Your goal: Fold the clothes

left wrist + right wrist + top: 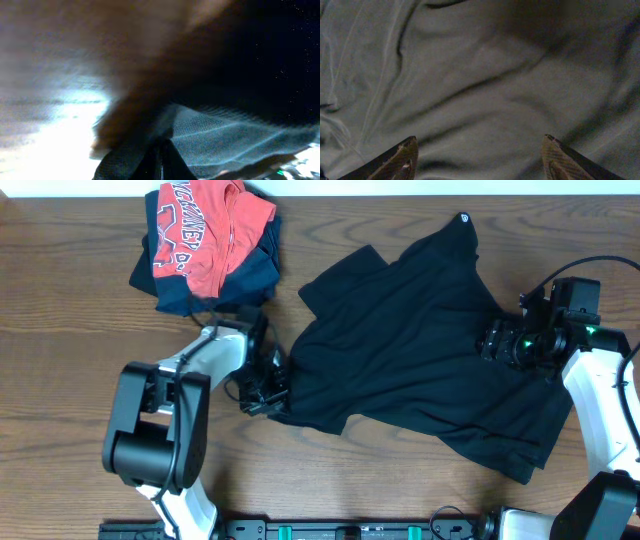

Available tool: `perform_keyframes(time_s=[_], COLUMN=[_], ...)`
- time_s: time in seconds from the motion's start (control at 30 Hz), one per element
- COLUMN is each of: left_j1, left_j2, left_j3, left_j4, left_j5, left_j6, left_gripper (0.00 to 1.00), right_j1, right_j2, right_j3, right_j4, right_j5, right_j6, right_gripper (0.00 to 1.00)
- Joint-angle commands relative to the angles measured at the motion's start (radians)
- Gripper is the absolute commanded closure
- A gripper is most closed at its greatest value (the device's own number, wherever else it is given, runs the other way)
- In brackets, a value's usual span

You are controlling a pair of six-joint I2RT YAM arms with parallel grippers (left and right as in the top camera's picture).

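The black T-shirt (420, 370) lies spread and rumpled across the middle and right of the table, with a small white emblem (463, 219) at its far edge. My left gripper (272, 395) is at the shirt's left hem; in the left wrist view its fingers (160, 162) are closed on a fold of the dark fabric (225, 132). My right gripper (492, 340) is over the shirt's right side. In the right wrist view its fingers (479, 157) are wide apart well above the wrinkled black cloth (480, 85), holding nothing.
A pile of a red shirt with white lettering (205, 230) on a dark navy garment (245, 280) sits at the back left. The wooden table (70, 330) shows bare at the left and front.
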Motion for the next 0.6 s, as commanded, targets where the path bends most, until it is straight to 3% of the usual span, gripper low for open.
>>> perform_keyframes(time_s=[0.0, 0.27, 0.57], left_j1=[0.020, 0.035, 0.037], left_j2=[0.053, -0.130, -0.534], left_j3=[-0.125, -0.262, -0.269], left_j4=[0.014, 0.085, -0.025], left_j5=[-0.080, -0.089, -0.312], left_j6=[-0.032, -0.113, -0.215], left_gripper=[0.94, 0.94, 0.94], right_j1=[0.016, 0.016, 0.017], right_j2=[0.007, 0.007, 0.008], right_j3=[0.022, 0.022, 0.022], right_j4=[0.012, 0.057, 0.104], right_j5=[-0.001, -0.001, -0.003], right_j6=[-0.014, -0.014, -0.010], right_gripper=[0.23, 0.24, 0.24])
